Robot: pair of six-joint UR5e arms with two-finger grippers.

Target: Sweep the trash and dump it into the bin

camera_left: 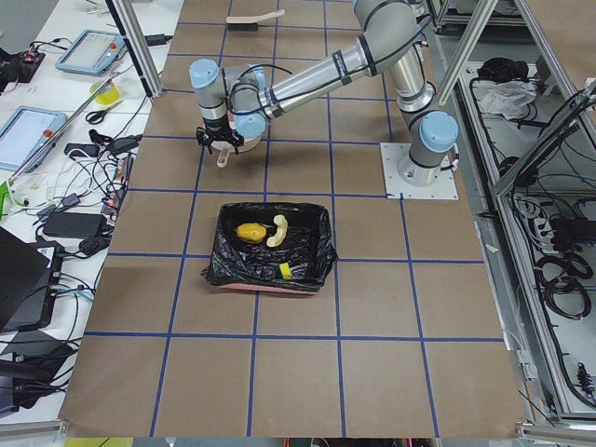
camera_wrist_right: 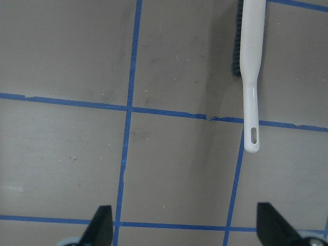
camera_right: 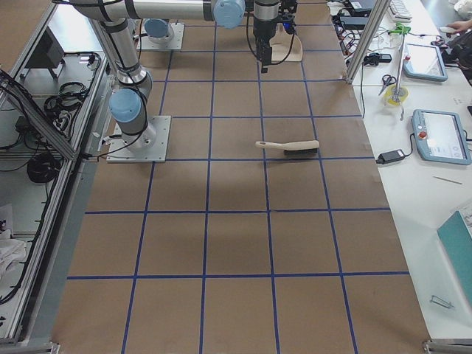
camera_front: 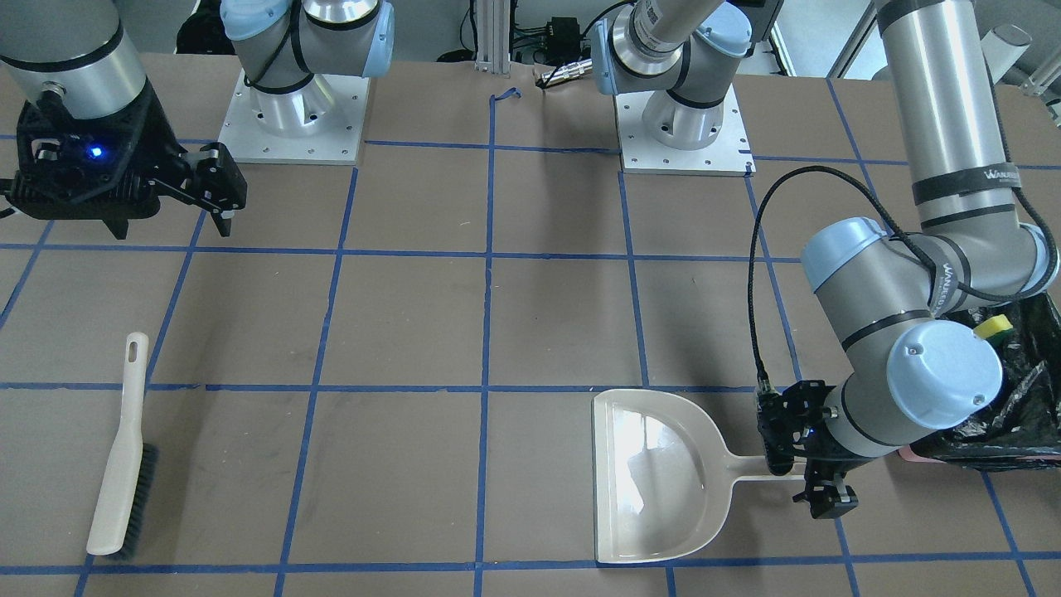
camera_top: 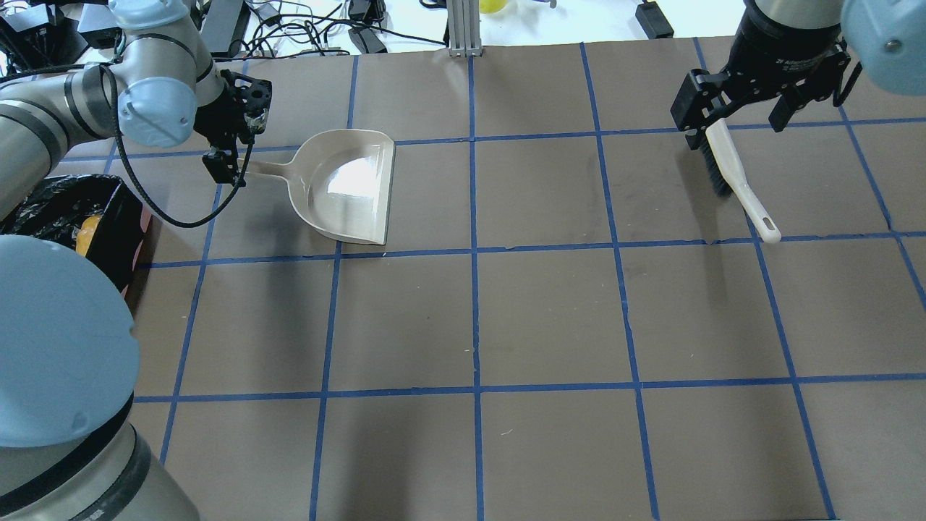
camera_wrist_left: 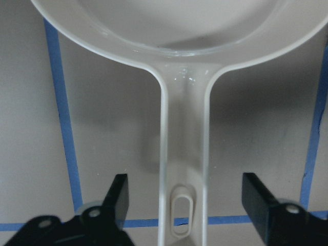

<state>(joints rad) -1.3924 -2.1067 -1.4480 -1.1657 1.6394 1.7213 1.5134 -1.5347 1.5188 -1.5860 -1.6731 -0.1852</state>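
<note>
The trash lies inside the bin (camera_left: 317, 256), a pink box lined with a black bag: the golden-brown lump (camera_left: 249, 232), the pale squash slice (camera_left: 278, 231) and the green-and-yellow sponge wedge (camera_left: 286, 271). The sponge wedge (camera_front: 992, 327) also shows in the front view, behind my left arm. My left gripper (camera_wrist_left: 185, 184) is open, its fingers either side of the handle of the empty beige dustpan (camera_top: 347, 184) and apart from it. My right gripper (camera_wrist_right: 185, 210) is open and empty, raised above the hand brush (camera_top: 731, 163), which lies flat on the table.
The bin (camera_top: 72, 202) stands on the table's left half, beside my left arm. The brown table has blue tape grid lines (camera_top: 474, 253). Two arm base plates (camera_front: 290, 124) stand at the robot's side. Cables and tablets lie beyond the far edge.
</note>
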